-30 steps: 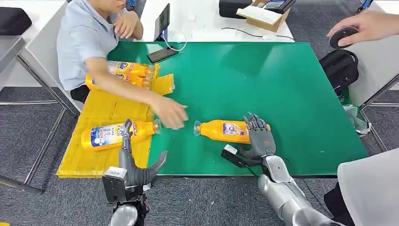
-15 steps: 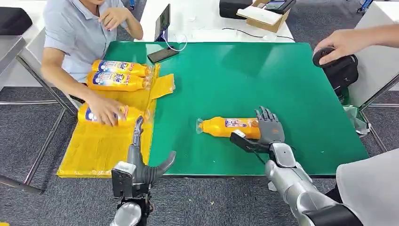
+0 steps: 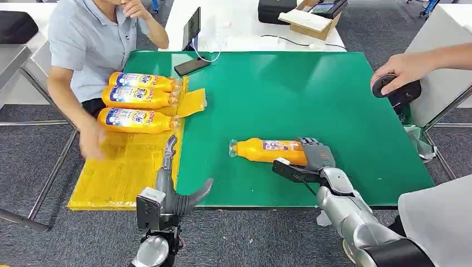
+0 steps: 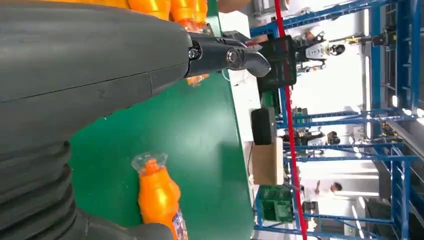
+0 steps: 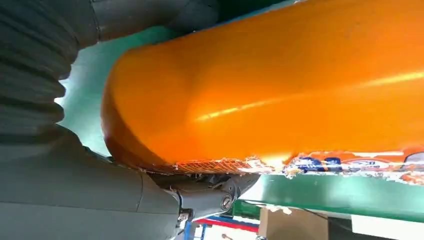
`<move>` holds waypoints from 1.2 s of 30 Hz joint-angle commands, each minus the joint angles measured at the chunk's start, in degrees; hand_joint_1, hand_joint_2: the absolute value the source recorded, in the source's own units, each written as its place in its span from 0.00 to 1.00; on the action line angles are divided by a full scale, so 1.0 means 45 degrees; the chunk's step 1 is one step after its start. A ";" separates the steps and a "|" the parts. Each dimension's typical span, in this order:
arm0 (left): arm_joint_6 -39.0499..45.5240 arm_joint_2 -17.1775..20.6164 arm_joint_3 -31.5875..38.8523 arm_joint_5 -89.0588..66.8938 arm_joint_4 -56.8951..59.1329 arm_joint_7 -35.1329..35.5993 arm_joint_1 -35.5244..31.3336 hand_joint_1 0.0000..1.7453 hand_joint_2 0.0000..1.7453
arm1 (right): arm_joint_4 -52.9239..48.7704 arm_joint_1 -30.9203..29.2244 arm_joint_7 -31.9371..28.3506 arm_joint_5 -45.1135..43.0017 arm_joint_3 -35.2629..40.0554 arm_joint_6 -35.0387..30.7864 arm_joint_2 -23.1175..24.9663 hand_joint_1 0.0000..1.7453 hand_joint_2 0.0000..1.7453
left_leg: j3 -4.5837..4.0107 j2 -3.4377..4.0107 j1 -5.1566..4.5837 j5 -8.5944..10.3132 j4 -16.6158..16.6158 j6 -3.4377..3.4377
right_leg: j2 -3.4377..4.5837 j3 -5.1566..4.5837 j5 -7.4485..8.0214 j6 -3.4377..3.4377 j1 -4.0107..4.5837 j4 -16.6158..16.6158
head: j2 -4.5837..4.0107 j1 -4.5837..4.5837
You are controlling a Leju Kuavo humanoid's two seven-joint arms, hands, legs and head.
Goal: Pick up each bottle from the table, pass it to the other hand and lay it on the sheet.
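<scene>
Fingers of the right hand [image 3: 315, 157] curl over the base end of the orange bottle [image 3: 267, 151], which lies on its side on the green counter [image 3: 311, 94], cap pointing toward the yellow sheet [image 3: 125, 167]. The right wrist view shows the bottle's rounded bottom pressed close against the palm, so the hand looks closed on it, though the bottle has not left the counter. The left hand [image 3: 170, 192] hovers at the near counter edge beside the sheet, holding nothing, fingers apart with the thumb out to the side.

To lift well, the grip should probably settle round the body before rising, since a glossy, smooth plastic barrel could roll or slip; keeping the neck free would leave the left hand something to take.

Farther off, three more orange bottles [image 3: 139, 95] with blue-and-white labels lie side by side on the sheet's far end, which looks thin and crinkled. A person's hand [image 3: 92, 142] hangs near the sheet's outer edge.
</scene>
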 commanded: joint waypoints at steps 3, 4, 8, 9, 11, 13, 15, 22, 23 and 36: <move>-0.0070 0.0348 -0.0357 0.0053 0.0694 0.0048 -0.0379 0.00 1.00 | 0.0958 0.0818 -0.0434 -0.0142 -0.0224 0.0359 0.0271 0.94 1.00 | 0.0046 -0.0024 0.0041 0.0000 -0.0019 -0.0023 | -0.0033 0.0069 0.0004 -0.0038 0.0046 -0.0044 | 0.0000 0.0000; -0.0076 0.0359 -0.0350 0.0054 0.0706 0.0048 -0.0370 0.00 1.00 | 0.0959 0.0907 -0.0475 -0.0175 -0.0245 0.0303 0.0275 0.96 1.00 | 0.0049 -0.0021 0.0026 -0.0001 -0.0016 -0.0013 | -0.0025 0.0063 0.0001 -0.0024 0.0030 -0.0031 | 0.0000 0.0000; -0.0111 0.0376 -0.0195 0.0055 0.0626 0.0046 -0.0216 0.00 1.00 | 0.0927 0.1220 -0.0801 -0.0356 -0.0379 0.0173 0.0157 0.98 1.00 | 0.0060 -0.0021 0.0045 0.0000 -0.0022 -0.0022 | -0.0030 0.0081 0.0005 -0.0037 0.0049 -0.0047 | 0.0000 0.0005; -0.0116 0.0391 -0.0141 0.0067 0.0547 0.0035 -0.0140 0.00 1.00 | 0.0867 0.1299 -0.0972 -0.0511 -0.0501 0.0118 0.0157 0.98 1.00 | 0.0071 -0.0020 0.0033 -0.0004 -0.0021 -0.0013 | -0.0026 0.0087 -0.0002 -0.0026 0.0035 -0.0038 | 0.0000 0.0000; -0.0156 0.0375 0.0095 0.0305 0.0263 -0.0217 0.0114 0.00 1.00 | 0.0679 0.1467 -0.1759 -0.1465 -0.1258 0.0038 0.0332 0.99 1.00 | 0.0071 -0.0030 0.0049 -0.0001 -0.0027 -0.0022 | -0.0040 0.0100 0.0004 -0.0040 0.0052 -0.0058 | 0.0000 0.0000; -0.0196 0.0395 0.0351 0.0585 0.0037 -0.0174 0.0464 0.00 1.00 | 0.0217 0.1690 -0.2829 -0.2909 -0.2352 -0.0241 0.0739 1.00 1.00 | 0.0081 -0.0012 0.0049 -0.0008 -0.0027 -0.0020 | -0.0022 0.0101 0.0005 -0.0041 0.0052 -0.0058 | 0.0000 0.0000; -0.1268 0.0397 0.0733 0.2147 -0.0160 0.0472 0.0926 0.00 1.00 | -0.0497 0.2017 -0.4016 -0.4355 -0.3163 -0.0518 0.1250 1.00 1.00 | 0.0097 0.0021 0.0040 -0.0025 -0.0023 -0.0006 | 0.0013 0.0103 0.0003 -0.0035 0.0043 -0.0044 | 0.0000 0.0000; -0.1776 0.0712 0.0823 0.4351 -0.0485 0.1042 0.1657 0.00 1.00 | -0.5109 0.4086 -0.4700 -0.7934 -0.2631 -0.0053 0.2695 1.00 1.00 | 0.0057 0.0059 0.0036 -0.0042 -0.0014 -0.0008 | 0.0059 0.0048 -0.0002 -0.0040 0.0051 -0.0013 | 0.0000 0.0000; -0.1733 0.0757 0.0748 0.4342 -0.0461 0.1080 0.1647 0.00 1.00 | -0.5640 0.4328 -0.4649 -0.8374 -0.2492 -0.0005 0.2759 1.00 1.00 | 0.0042 0.0057 0.0048 -0.0044 -0.0010 -0.0016 | 0.0054 0.0037 -0.0004 -0.0050 0.0063 -0.0013 | 0.0000 -0.0005; -0.2528 0.1269 -0.0368 0.4115 -0.1035 0.1106 0.1847 0.00 1.00 | -0.8177 0.6141 -0.3954 -0.9338 0.1683 0.0603 0.3207 0.99 1.00 | -0.0064 0.0040 0.0053 -0.0062 0.0007 -0.0012 | 0.0045 -0.0043 -0.0028 -0.0044 0.0061 -0.0002 | 0.0000 0.0000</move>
